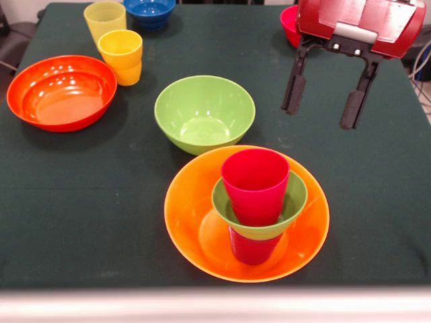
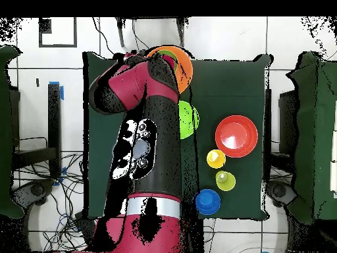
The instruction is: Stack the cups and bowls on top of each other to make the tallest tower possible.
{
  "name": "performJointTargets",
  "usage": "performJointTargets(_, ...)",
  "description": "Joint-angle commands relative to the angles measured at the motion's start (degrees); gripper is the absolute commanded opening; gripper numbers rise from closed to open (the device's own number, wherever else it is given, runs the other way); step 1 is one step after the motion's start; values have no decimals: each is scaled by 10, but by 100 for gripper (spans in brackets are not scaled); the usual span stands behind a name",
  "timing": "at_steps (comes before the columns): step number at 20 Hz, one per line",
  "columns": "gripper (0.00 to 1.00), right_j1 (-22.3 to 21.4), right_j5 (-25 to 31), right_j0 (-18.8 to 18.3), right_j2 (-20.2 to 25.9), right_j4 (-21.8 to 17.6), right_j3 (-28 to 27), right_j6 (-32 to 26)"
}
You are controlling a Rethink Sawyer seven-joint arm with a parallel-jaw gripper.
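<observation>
Front view: tower (image 1: 254, 202) stands below-left of open, empty gripper (image 1: 323, 101).

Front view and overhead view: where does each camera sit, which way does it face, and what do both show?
Front view: across the table from the robot, looking at the tower; only the open pincer shows, hanging empty at upper right.
Overhead view: above the table, looking straight down, base at the bottom; the arm covers the left part of the table.
Shared: large green bowl, orange-red bowl, blue bowl.
</observation>
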Motion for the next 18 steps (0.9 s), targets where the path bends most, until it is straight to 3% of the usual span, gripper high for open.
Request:
performJointTargets(1, 100, 25, 79, 5, 35, -22, -6, -86)
performJointTargets(8, 100, 24, 85, 3, 38, -20, -11, -92)
performJointTargets(18, 100, 41, 50, -2, 30, -27, -9, -67)
